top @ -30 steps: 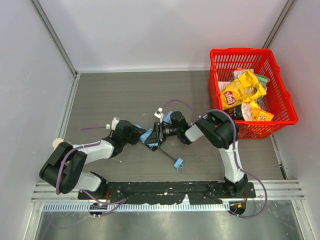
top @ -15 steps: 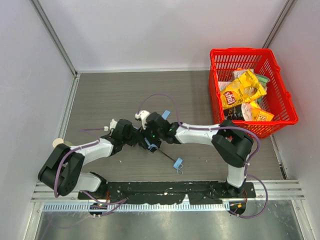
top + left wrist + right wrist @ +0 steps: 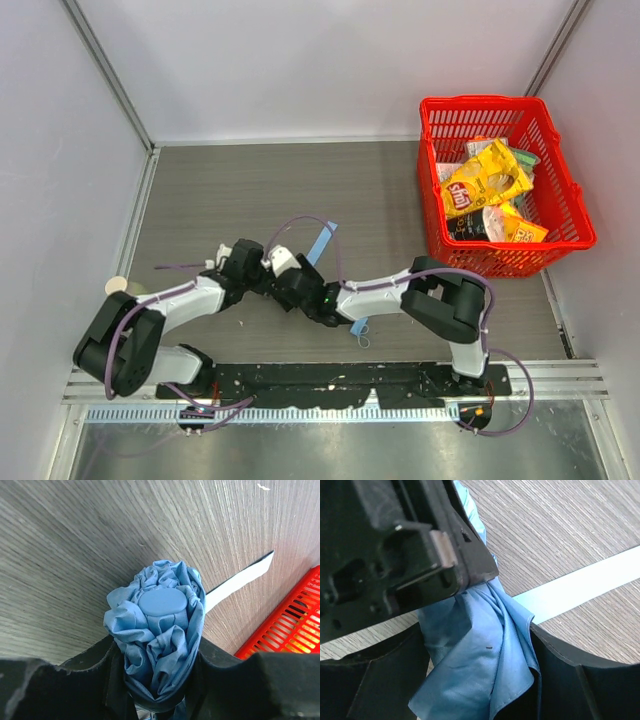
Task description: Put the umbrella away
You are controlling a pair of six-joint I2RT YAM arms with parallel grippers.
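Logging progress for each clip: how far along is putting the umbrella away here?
Done: the umbrella canopy is gathered into a tight bundle of folds. In hand: the left pincer clamps the bundle near its capped end, and the right pincer is closing on fabric beside it. Left: the strap lies flat and loose on the table, not yet wrapped round, and the umbrella is not stowed anywhere.

I see the overhead view bright and even, lit from above; the arms throw short, soft shadows on the table [image 3: 220, 190]. In the left wrist view the umbrella [image 3: 160, 625] and the wood grain are sharp, the basket [image 3: 295, 625] at the right edge is blurred, and the black fingers [image 3: 60, 685] are dark, with little detail. In the right wrist view the strap [image 3: 580, 582] is nearly washed out and the fabric folds are shaded.
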